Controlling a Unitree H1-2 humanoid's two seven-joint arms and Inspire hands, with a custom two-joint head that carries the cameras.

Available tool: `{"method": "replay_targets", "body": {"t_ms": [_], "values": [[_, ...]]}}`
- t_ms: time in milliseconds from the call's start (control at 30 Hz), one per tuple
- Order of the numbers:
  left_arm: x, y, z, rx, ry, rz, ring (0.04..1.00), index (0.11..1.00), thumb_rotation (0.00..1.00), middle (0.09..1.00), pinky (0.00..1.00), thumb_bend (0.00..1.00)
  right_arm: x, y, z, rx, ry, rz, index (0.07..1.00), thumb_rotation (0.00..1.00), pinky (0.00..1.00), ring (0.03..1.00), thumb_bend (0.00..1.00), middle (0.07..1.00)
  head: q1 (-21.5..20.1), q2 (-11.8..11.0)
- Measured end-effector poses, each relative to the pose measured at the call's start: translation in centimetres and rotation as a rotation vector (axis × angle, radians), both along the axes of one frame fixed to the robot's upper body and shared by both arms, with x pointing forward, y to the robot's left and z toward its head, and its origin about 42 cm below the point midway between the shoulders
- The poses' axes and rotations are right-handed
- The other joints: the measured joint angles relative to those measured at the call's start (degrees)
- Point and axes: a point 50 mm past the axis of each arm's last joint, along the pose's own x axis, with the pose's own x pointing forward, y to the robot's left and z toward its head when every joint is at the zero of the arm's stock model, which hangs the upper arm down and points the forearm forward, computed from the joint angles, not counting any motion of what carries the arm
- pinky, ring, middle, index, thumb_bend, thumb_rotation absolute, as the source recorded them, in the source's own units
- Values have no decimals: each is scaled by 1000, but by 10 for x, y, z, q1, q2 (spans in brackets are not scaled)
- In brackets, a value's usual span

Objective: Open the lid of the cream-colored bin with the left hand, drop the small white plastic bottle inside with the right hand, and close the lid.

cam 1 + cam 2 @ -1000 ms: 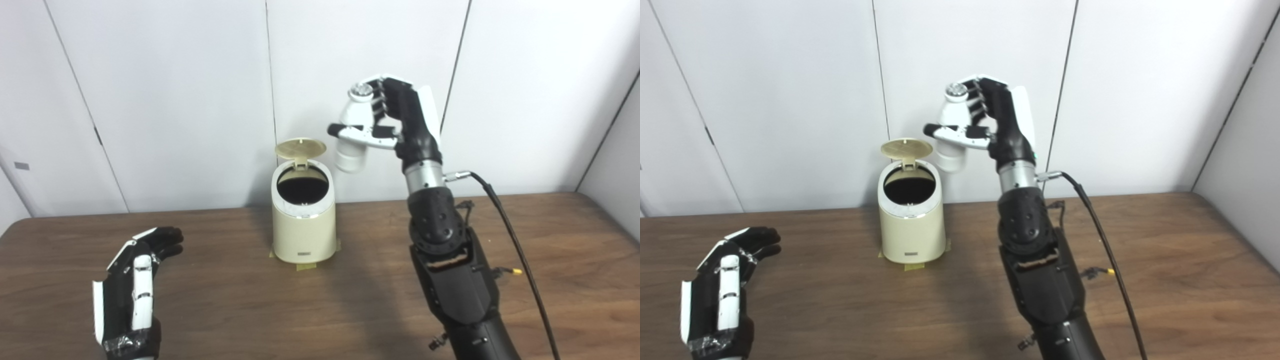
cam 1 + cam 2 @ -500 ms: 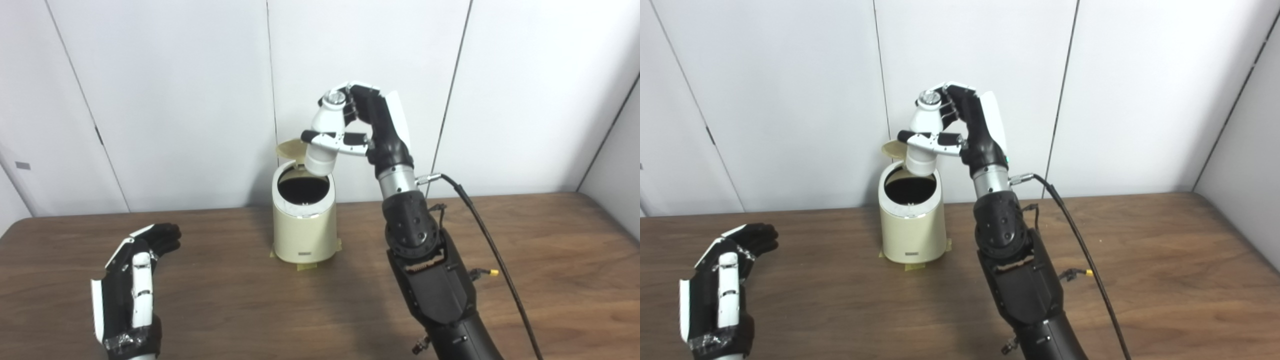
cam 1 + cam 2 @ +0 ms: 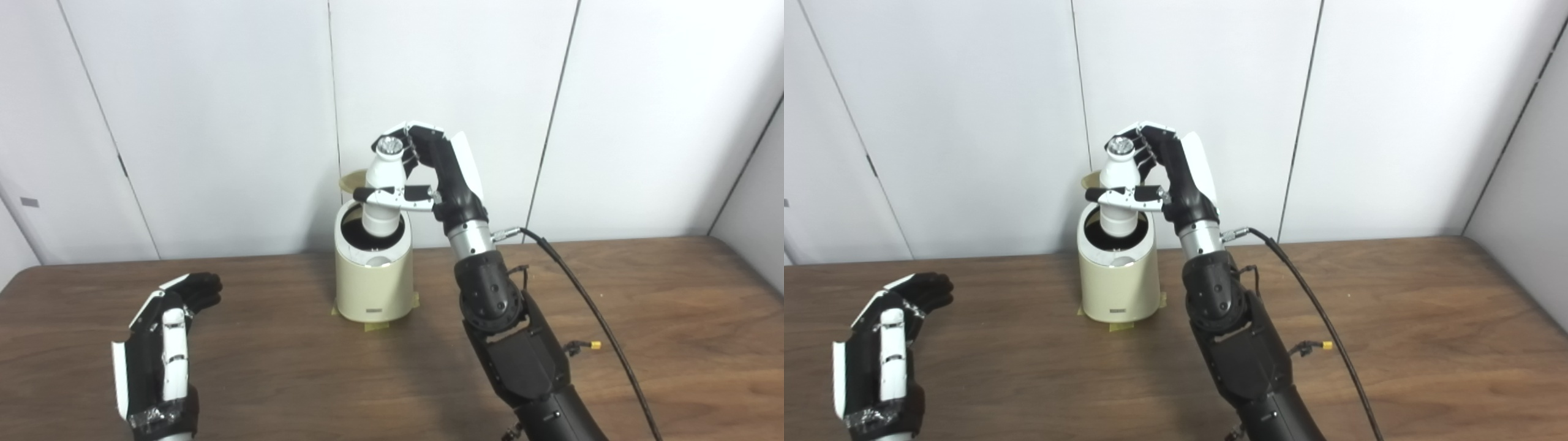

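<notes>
One cream-colored bin [image 3: 372,282], one small white plastic bottle [image 3: 383,202], two hands, one black cable [image 3: 588,306], all on or over a brown tabletop [image 3: 275,361].

Bin standing upright near the tabletop's far edge, yellowish tape [image 3: 375,326] at its base, lid [image 3: 351,181] tipped up behind the opening and mostly hidden by the bottle.

Bottle upright, cap up, lower end within the bin's dark mouth, clasped in the right hand [image 3: 429,177]: fingers [image 3: 409,136] curled round the neck, thumb across the front of the body.

Left hand [image 3: 164,355] low at the near left, well apart from the bin, holding nothing, fingers loosely curled and slightly apart.

Compared with a second ago: bottle then tilted and high, to the right of the bin and clear of it; now shifted left and lowered over the opening. Lid then fully in view, now largely covered. Left hand in almost the same place.
</notes>
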Motion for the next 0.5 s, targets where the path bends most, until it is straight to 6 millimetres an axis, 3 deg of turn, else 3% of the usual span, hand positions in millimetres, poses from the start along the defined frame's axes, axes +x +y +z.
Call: {"method": "replay_targets", "body": {"t_ms": [500], "values": [[0,-1,0,-2,-1,-2,676,633,734,658,662,291,9,-3,-32,-71,-104,-22,482,0,392,457,521,478,2,0]]}}
